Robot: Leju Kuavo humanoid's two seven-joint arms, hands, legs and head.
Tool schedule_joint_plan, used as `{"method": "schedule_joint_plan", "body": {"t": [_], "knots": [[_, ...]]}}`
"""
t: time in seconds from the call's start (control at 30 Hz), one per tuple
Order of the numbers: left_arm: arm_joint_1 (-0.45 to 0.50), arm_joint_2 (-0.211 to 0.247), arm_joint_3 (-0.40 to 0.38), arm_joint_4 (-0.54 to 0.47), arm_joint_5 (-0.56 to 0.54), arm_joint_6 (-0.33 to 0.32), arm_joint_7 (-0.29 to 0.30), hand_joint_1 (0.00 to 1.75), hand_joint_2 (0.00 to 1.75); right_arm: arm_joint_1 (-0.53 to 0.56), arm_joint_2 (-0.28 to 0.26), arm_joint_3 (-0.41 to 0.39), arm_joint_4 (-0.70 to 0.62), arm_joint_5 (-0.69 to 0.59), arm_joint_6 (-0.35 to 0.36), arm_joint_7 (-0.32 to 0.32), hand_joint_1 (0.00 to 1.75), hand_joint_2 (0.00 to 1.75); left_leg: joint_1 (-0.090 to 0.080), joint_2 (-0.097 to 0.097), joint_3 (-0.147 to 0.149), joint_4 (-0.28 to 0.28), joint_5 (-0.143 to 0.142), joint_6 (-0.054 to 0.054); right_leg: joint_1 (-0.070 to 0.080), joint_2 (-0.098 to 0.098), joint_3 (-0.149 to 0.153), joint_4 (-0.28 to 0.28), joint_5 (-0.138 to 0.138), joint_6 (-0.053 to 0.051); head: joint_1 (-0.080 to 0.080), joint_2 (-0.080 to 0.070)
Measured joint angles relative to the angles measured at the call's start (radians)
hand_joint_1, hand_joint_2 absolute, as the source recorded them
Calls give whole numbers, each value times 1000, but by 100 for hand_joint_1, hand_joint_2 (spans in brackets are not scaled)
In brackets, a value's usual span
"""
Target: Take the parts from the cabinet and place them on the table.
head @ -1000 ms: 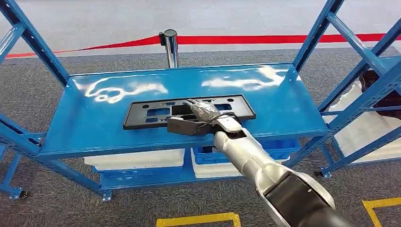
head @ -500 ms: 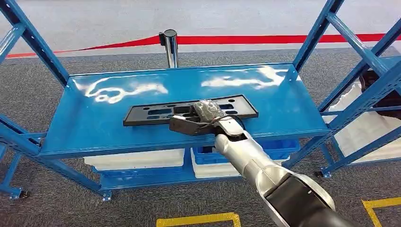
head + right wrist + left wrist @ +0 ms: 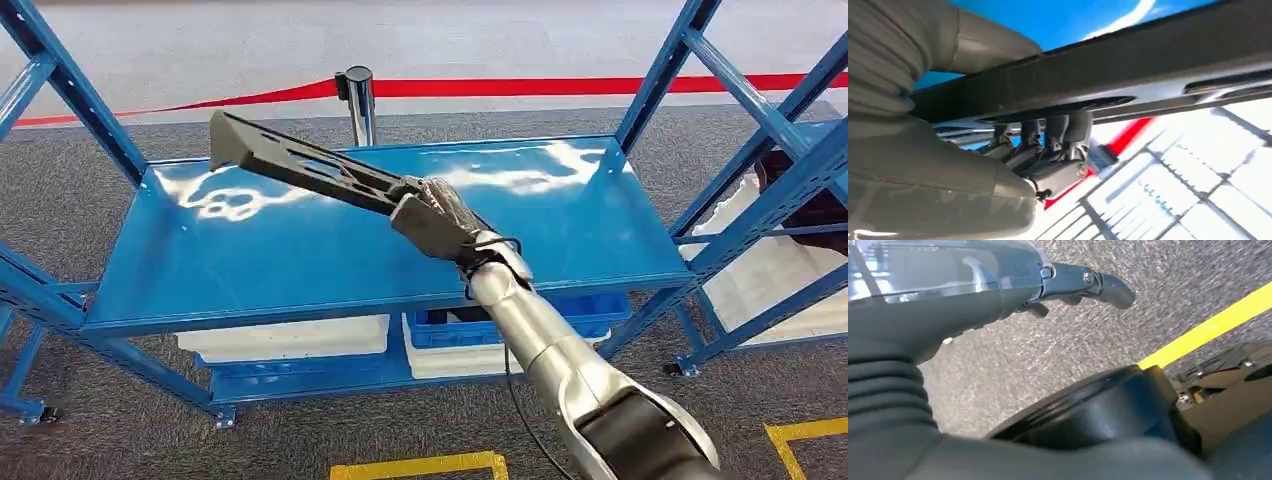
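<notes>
Black plastic, long and flat with slotted cut-outs, the part (image 3: 305,165) is up off the blue shelf (image 3: 250,260) of the cabinet, held in the air above it and tilted, its far end raised toward the rear left post and its near end in the right robot hand (image 3: 445,222). In the right wrist view that right robot hand (image 3: 1045,150) has its dark fingers (image 3: 1068,131) curled up around the edge of the part (image 3: 1128,75), with the grey thumb pressed on the other side, so the part is clamped between them. The silver right arm (image 3: 545,340) reaches in from the lower right across the front lip of the shelf.

In the left wrist view the left robot hand (image 3: 1063,285) hangs over grey carpet, one dark finger (image 3: 1108,287) stretched out with nothing near it; whether the rest of the hand is spread or curled I cannot tell. A yellow floor line (image 3: 1208,327) runs across the carpet beside it.

Under the shelf sit white bins (image 3: 285,337) and a blue crate (image 3: 560,315). Behind the cabinet stands a chrome stanchion (image 3: 358,95) with a red belt (image 3: 600,85).
</notes>
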State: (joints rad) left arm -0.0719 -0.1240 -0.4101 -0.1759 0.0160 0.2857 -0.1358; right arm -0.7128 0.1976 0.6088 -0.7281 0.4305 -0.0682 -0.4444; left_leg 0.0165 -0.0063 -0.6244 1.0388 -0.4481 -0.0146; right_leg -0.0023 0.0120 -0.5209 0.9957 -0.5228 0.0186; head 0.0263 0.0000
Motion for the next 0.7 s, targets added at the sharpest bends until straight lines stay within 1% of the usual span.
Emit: {"method": "schedule_joint_plan", "body": {"t": [0.13,0.2,0.33,0.5,0.63,0.7], "knots": [[4,0,21,0,18,11,-15,0,175,80,-61,-33,-289,-198,68,11,175,175,0,-2,-2,0,0,0,0,-1,0,0,0,0,-2,0],[4,0,28,0,24,18,-19,0,175,102,-89,-53,-430,-264,85,15,175,175,-1,-2,-3,0,0,0,0,-2,0,0,0,0,-1,0],[3,0,48,0,37,24,-35,0,175,140,-134,-91,-668,-357,101,14,175,175,-1,-2,-3,0,-1,-1,0,-1,-1,0,-1,0,-2,0],[1,0,67,-1,51,36,-45,0,175,197,-165,-129,-890,-477,127,-4,175,175,-1,-3,-3,-1,-1,-1,0,-2,-1,0,-2,1,-2,0],[-3,0,79,-1,57,41,-52,0,175,231,-182,-148,-1020,-513,140,-3,175,175,-1,-2,-2,-1,-1,-1,0,-2,0,0,-2,1,-2,0],[-3,0,82,-1,59,43,-53,0,175,244,-190,-150,-1058,-514,141,0,175,175,-1,-2,-2,-1,-1,-1,0,-2,0,0,-2,1,-2,0]]}}
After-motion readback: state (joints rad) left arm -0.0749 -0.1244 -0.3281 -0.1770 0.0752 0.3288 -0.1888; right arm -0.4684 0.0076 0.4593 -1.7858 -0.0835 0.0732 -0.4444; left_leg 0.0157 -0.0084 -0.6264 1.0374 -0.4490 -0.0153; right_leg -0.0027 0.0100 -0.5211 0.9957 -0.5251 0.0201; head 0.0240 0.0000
